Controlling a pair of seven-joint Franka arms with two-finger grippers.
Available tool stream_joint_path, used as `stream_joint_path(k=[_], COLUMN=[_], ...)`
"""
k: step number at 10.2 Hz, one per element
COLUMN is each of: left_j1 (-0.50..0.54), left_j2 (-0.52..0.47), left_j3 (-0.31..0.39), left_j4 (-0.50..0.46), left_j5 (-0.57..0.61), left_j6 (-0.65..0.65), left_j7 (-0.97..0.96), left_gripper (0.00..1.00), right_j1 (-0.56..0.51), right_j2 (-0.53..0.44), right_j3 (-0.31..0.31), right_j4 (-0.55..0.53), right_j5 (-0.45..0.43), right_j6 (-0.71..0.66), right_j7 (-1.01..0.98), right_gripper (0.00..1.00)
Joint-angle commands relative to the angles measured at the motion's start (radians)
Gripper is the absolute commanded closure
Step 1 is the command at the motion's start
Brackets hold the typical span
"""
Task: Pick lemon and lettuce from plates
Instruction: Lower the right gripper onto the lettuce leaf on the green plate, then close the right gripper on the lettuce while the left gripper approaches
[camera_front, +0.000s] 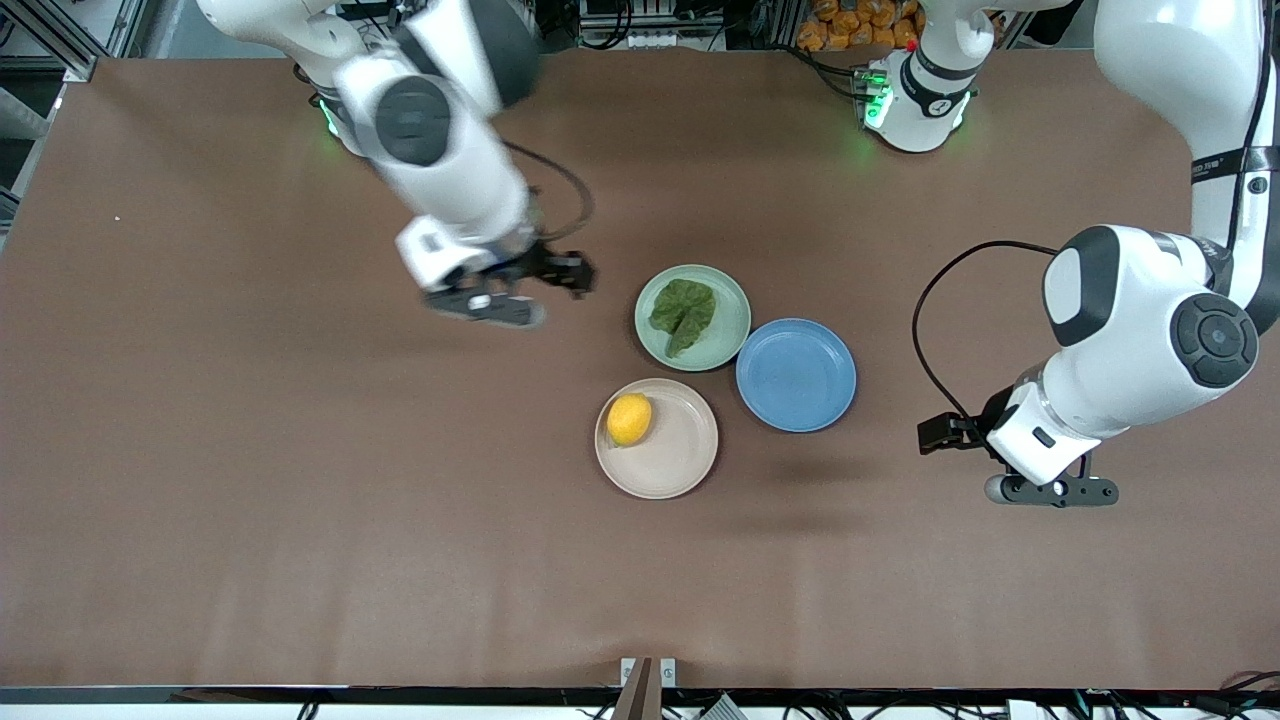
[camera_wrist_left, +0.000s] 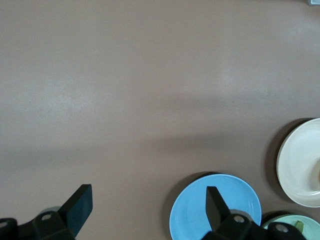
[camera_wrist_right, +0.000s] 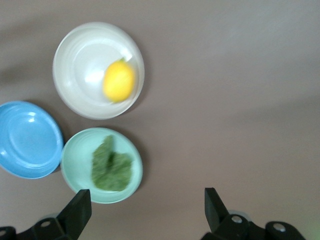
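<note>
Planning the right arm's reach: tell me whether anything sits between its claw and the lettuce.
Nothing visible does. The right claw hangs open over bare table beside the mint plate, and the lettuce lies uncovered on it.

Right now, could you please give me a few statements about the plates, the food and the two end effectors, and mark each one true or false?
1. The lemon lies on the beige plate. True.
2. The lettuce lies on the blue plate. False: it lies on the green plate; the blue plate holds nothing.
3. The right end effector holds the lemon. False: it is open and holds nothing, over bare table beside the green plate.
4. The left end effector is open and holds nothing. True.
5. The beige plate lies nearer to the front camera than the green plate. True.
</note>
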Motion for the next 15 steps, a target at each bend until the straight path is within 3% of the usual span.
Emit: stream_joint_path(k=[1, 2, 4, 7, 11, 15], left_j1=[-0.003, -0.003, -0.003, -0.01, -0.013, -0.03], left_j2=[0.037, 0.045, 0.062, 0.07, 0.076, 0.094], left_j3=[0.002, 0.002, 0.001, 0.001, 0.001, -0.001], left_j4=[0.025, 0.024, 0.025, 0.025, 0.024, 0.025], left_j5=[-0.011, -0.011, -0.012, -0.012, -0.011, -0.012], left_j6=[0.03, 0.035, 0.049, 0.056, 0.062, 0.099], left_j7=[-0.011, -0.009, -0.008, -0.011, -0.011, -0.006], left_gripper=[0.0, 0.0, 0.0, 0.0, 0.0, 0.0], right_j1=[0.126, 0.171, 0.226, 0.258, 0.249, 0.246], right_j2=[0.091, 0.145, 0.24, 0.354, 0.429, 0.475], right_j3=[-0.011, -0.009, -0.011, -0.014, -0.015, -0.031], right_j4=[0.023, 0.026, 0.028, 0.035, 0.037, 0.037], right_j5=[-0.073, -0.126, -0.145, -0.155, -0.245, -0.251], right_j6=[0.095, 0.147, 0.285, 0.452, 0.482, 0.536], right_j7=[0.191, 0.284, 0.377, 0.435, 0.443, 0.443], right_gripper=[0.0, 0.0, 0.0, 0.12, 0.2, 0.32])
